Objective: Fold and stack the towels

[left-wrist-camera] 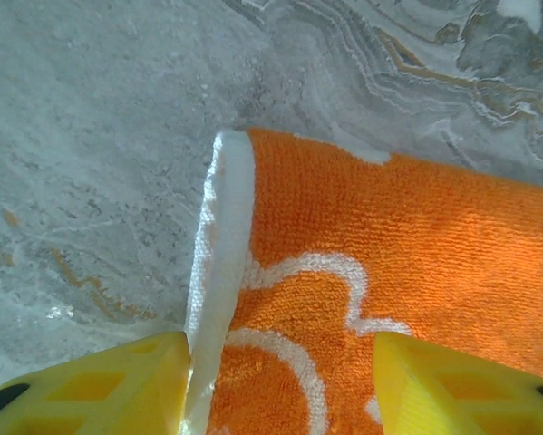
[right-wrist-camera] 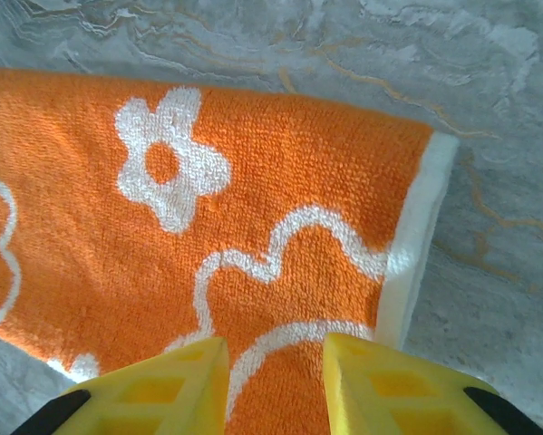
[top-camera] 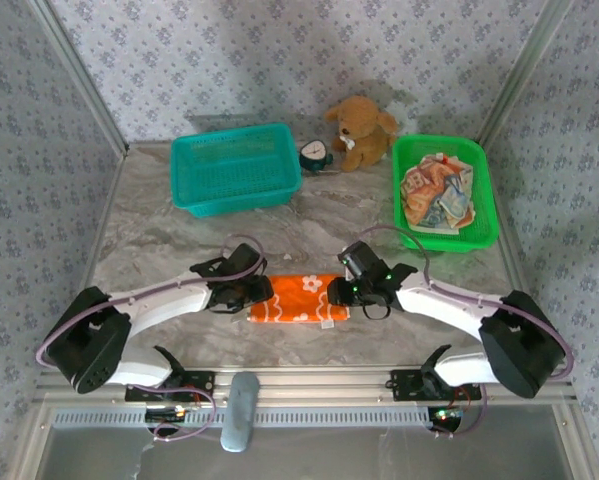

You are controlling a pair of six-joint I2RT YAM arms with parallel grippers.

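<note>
Reference = the orange towel (top-camera: 299,298). It lay flat on the table (top-camera: 159,240), a short wide strip, and I judged it already folded at least once. In the left wrist view its white-hemmed end looked rounded and doubled, not a single ply.

Left gripper (top-camera: 249,293) sat at the towel's left end. Its jaws were apart and nothing was pinched. One finger (left-wrist-camera: 117,381) was on the white hem and the other was over the orange pile. Right gripper (top-camera: 341,292) sat at the towel's right end. Its jaws were also apart but with a narrower gap, the cloth lay flat under them, and neither had a grip on it.

The teal basket (top-camera: 239,195) was beyond the towel and to its left. The green basket (top-camera: 487,190) was beyond the towel and to its right, with the remaining towels (top-camera: 436,195) crumpled inside. A plush toy (top-camera: 361,130) was further beyond the towel, between those two baskets.

Handling, my read:
- The terry cloth is light, limp and has no stiffness, so any unsupported span will sag and the fold will spring open if it's dragged.
- The pile is grippy rather than slick, so it should hold in the pads but also cling to the table.
- It's not fragile, so a firm pinch is fine.
- I'd take hold at the hemmed end corners and go low enough to catch every layer. Taking only the top ply would peel the fold apart.
- For the next fold, I'd lift one end, carry it over the other, lay it down and then let go.

I couldn't tell the number of layers from these views.
</note>
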